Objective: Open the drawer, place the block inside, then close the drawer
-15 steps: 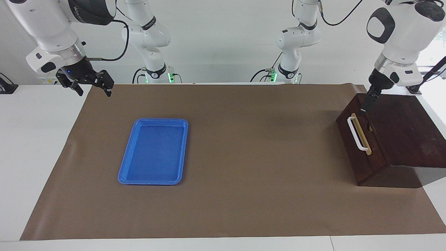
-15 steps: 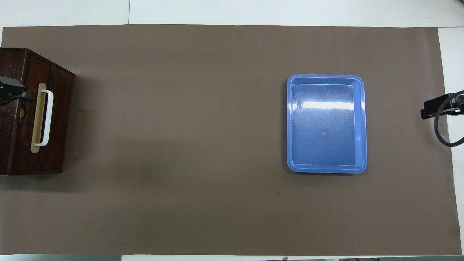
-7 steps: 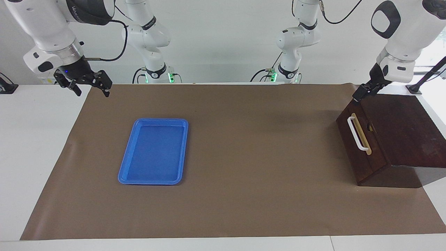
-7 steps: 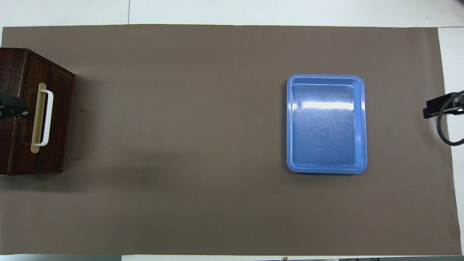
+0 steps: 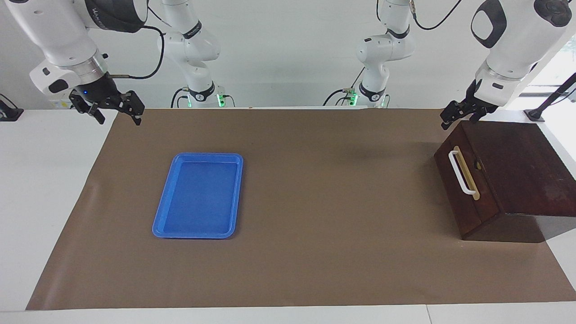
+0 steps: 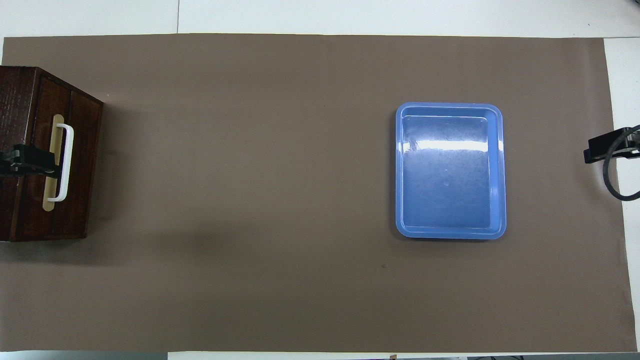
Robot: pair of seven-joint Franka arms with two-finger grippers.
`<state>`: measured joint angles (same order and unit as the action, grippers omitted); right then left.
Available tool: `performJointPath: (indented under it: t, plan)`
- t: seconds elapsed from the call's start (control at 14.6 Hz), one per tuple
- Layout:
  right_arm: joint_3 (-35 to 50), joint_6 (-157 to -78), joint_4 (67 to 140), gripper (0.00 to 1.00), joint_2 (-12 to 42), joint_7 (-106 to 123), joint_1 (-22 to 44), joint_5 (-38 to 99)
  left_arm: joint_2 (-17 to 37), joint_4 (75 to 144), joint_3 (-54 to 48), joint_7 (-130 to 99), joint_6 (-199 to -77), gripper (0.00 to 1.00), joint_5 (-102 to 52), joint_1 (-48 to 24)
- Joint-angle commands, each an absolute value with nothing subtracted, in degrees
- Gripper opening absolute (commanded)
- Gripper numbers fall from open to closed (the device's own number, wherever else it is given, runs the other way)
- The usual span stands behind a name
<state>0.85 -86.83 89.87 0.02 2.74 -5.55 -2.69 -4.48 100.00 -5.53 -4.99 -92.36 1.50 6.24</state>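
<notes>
Left gripper [image 5: 458, 118] open, empty, above closed drawer [image 5: 468, 186]; right gripper [image 5: 118, 115] open, empty, raised away from tray [image 5: 167, 220]

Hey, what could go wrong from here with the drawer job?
1. The drawer looks shut and no block shows on the table or in the blue tray, so whether the block is inside cannot be confirmed.
2. The left tool hangs open just above the wooden box; a low sweep might clip it or the white handle.
The right tool waits, open and empty.
</notes>
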Motion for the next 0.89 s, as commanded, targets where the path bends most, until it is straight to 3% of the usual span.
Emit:
performJointPath:
  t: [0.0, 0.82]
  plan:
    - [1.3, -86.6, 90.1, 1.00, -0.2, 3.0, -6.2, -2.6, -5.4, 100.2, -5.5, -4.5, -92.5, 1.00, 1.1, 3.3]
    - [1.2, -85.8, 89.8, 1.00, -0.2, 3.4, -6.5, -2.5, -4.0, 96.4, -5.9, -1.5, -87.5, 1.00, 0.6, 1.1]
